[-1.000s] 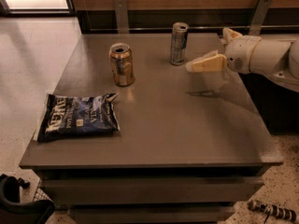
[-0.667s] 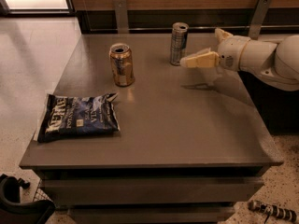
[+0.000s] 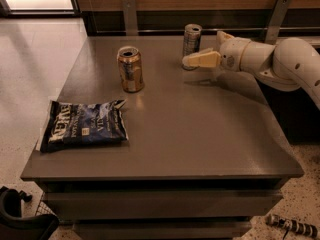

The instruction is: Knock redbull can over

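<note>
Fingers (image 3: 197,60) beside redbull can (image 3: 191,38), gold can (image 3: 131,70) nearby

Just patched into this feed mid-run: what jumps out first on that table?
The white arm stretches in from the right, its gripper at the foot of the upright redbull can near the far edge of the table; contact cannot be judged. Left of it stands a gold can, and a dark blue chip bag lies flat near the front left corner.
</note>
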`<state>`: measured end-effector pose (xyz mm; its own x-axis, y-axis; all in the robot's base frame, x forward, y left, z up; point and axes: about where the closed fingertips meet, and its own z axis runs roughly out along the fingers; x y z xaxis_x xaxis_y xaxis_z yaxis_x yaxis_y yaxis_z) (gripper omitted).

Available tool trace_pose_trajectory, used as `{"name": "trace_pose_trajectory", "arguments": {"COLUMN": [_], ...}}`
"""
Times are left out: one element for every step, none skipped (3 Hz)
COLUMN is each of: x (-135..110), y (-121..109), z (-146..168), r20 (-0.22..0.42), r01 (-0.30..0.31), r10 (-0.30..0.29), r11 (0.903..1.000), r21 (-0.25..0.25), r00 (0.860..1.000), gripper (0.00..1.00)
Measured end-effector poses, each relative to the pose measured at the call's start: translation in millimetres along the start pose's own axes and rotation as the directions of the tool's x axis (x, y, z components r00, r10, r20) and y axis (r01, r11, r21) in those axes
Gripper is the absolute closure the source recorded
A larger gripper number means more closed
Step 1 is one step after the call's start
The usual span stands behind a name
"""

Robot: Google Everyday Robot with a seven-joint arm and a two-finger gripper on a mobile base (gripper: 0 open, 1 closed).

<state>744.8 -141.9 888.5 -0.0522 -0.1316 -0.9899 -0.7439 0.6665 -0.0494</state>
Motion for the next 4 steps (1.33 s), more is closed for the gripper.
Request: {"name": "trace_pose_trajectory", "arguments": {"x": [6.3,12.6,12.9,12.7], "y": [-2.1,-0.2,1.9,3.9], "z": [17.4,33.6,37.2,39.8], "r20": [0.017,0.017,0.018,0.018], "r01": [-0.014,-0.013,-0.013,-0.014], "r10": [0.014,0.014,0.014,0.014], "r11": [0.9999,0.9994,0.9992,0.9990], "r21": [-0.009,-0.032,-0.038,-0.043], "r00": [1.000,1.000,1.000,1.000], "gripper": [0.00,0.16,0.40,0.62]}}
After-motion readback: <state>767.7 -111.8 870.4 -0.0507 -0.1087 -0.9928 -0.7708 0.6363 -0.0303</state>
